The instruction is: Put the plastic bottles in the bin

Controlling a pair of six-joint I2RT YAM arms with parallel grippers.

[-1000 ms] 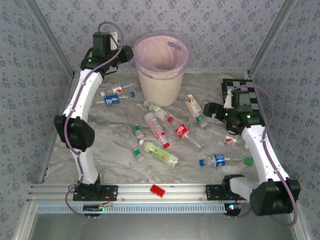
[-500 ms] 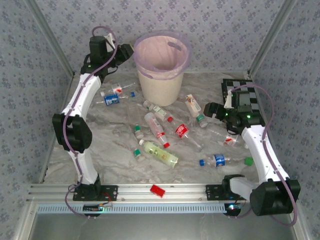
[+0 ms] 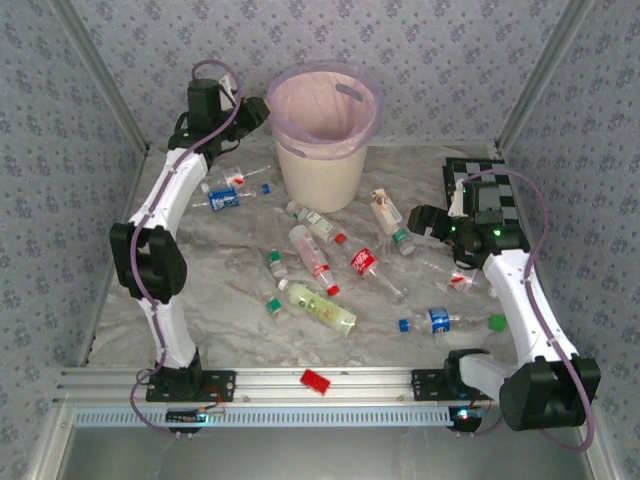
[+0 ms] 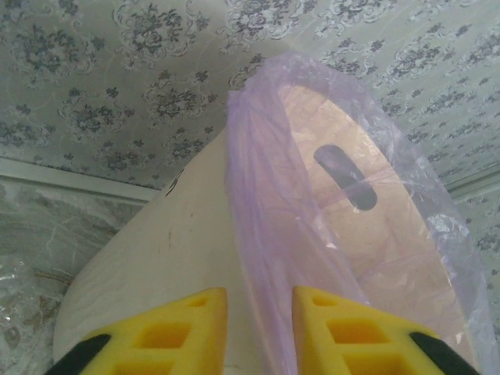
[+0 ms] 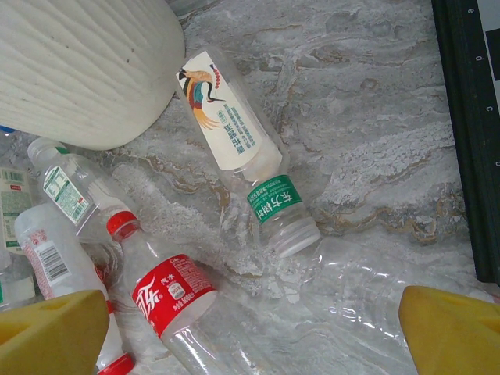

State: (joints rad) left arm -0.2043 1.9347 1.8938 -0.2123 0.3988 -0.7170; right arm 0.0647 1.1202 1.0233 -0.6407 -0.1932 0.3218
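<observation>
Mostly clear crinkled plastic bottles (image 5: 234,141), round cream bin (image 3: 318,165), left tool (image 4: 259,303) apart, right tool (image 5: 250,305) wide apart.

A lab test booth: wallpapered panels (image 3: 450,60), aluminium rail (image 3: 260,379); marble-print tabletop (image 3: 220,300).

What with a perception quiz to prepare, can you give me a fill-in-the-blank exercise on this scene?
The left pincer hovers at the rim of the ____.
The bottle with the red label has a ____ cap.
The chequered board lies beside the ____ arm.
Missing words: bin; red; right.
</observation>
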